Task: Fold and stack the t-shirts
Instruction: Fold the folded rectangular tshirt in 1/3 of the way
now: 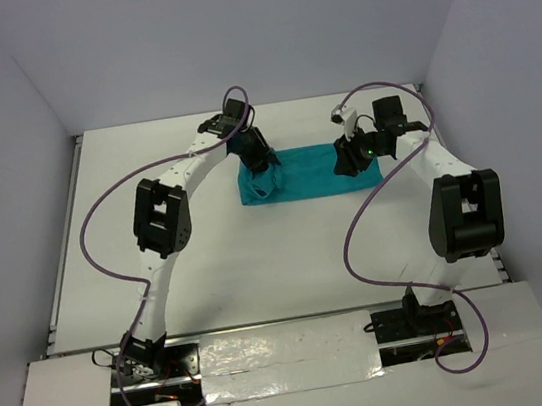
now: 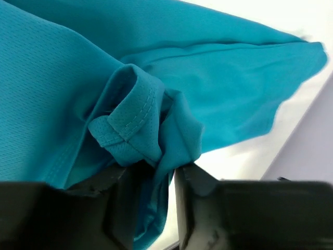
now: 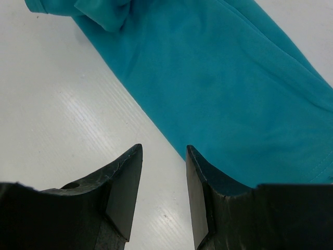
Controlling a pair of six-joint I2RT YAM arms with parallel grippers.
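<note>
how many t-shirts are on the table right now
1. The teal t-shirt lies folded into a long strip at the far middle of the table, its left end bunched up. No other shirt shows, though one hidden beneath it cannot be ruled out.

White table (image 1: 260, 265) enclosed by pale grey walls (image 1: 226, 27).

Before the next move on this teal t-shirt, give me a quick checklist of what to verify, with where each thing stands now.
1. left gripper clear of cloth: not ok, a hem of the t-shirt is bunched between its parted jaws.
2. right gripper open and empty: ok.
3. right gripper placed at the t-shirt's edge: not ok, it hovers above the shirt.
4. t-shirt lying flat: not ok, its left end is rumpled.
5. t-shirt wholly on the table: ok.
</note>
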